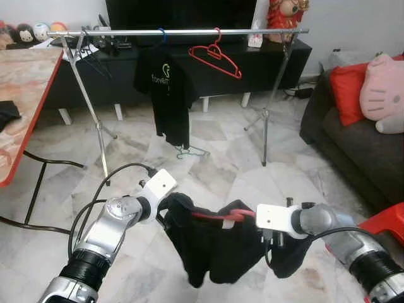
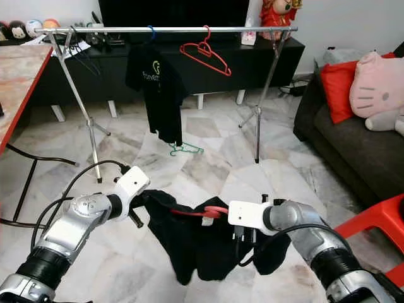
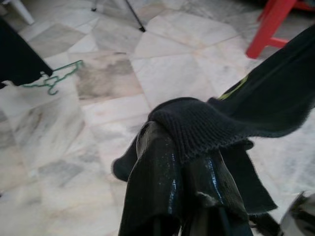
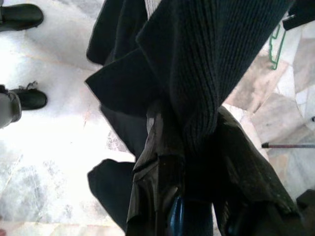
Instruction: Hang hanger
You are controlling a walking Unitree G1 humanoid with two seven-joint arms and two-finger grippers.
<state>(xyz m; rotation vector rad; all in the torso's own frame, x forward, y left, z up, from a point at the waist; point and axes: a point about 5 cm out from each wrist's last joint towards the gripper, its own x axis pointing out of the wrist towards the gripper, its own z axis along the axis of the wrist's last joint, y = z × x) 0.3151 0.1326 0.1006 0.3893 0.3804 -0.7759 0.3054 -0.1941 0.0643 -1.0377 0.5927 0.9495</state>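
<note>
A table with a patterned top and red edge stands at the room's left side on a marble-tile floor. Ahead, a metal clothes rail on two tripod stands spans the room in front of a low black TV cabinet. On the rail's middle section hangs a black T-shirt on a blue hook; its chest print begins "fore", and the remainder is not legible. Just right of it on the rail hangs an empty red hanger, tilted down toward the right. A green hanger lies on the floor below the T-shirt.

Low in the foreground, the task item, a red hanger in a black garment, is suspended between both arms. Its long axis runs left to right, roughly parallel to the rail and well short of it. The red bar and hook show at the top, and the garment drapes downward.

The left gripper has its fingers closed, with knitted black fabric lying over the tips. The right gripper has its fingers clamped on a fold of the same garment.

A dark sofa with a red cushion and a pink plush stands at the right wall. A red chair stands at the right edge.
</note>
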